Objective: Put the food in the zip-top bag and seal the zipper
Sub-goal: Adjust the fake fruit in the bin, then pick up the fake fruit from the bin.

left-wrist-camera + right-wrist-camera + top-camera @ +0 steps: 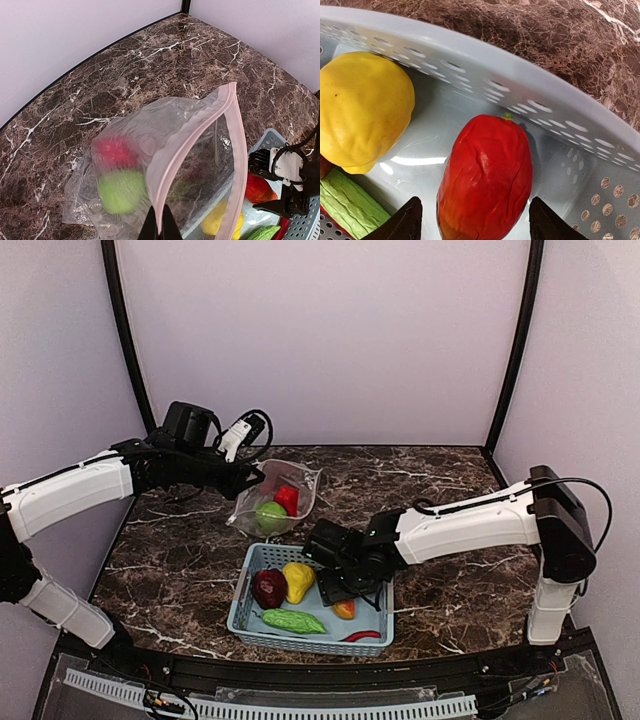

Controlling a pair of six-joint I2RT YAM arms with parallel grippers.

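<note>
Orange-red and faintly wrinkled, the glossy pepper (pixel 485 185) lies untouched between our right gripper's (pixel 477 224) spread fingers, in the perforated plastic basket (pixel 485 85). We should descend straight and close on its broad middle so the slick skin cannot squirt out, avoiding the smooth yellow pepper (pixel 362 107) beside one finger. Our left gripper (pixel 160 227) is clamped on the pink zipper (pixel 235 135), holding the floppy clear bag (pixel 165 130) open just beyond its fingertips.

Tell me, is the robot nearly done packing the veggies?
Not yet. Done: the lime-green piece and red piece sit inside the bag. Now: the left fingers pinch the zipper edge, holding the mouth open; the right fingers hang open around the orange pepper in the basket. Left: that pepper, the yellow piece, dark red piece, cucumber and chilli, then zipping shut.
</note>
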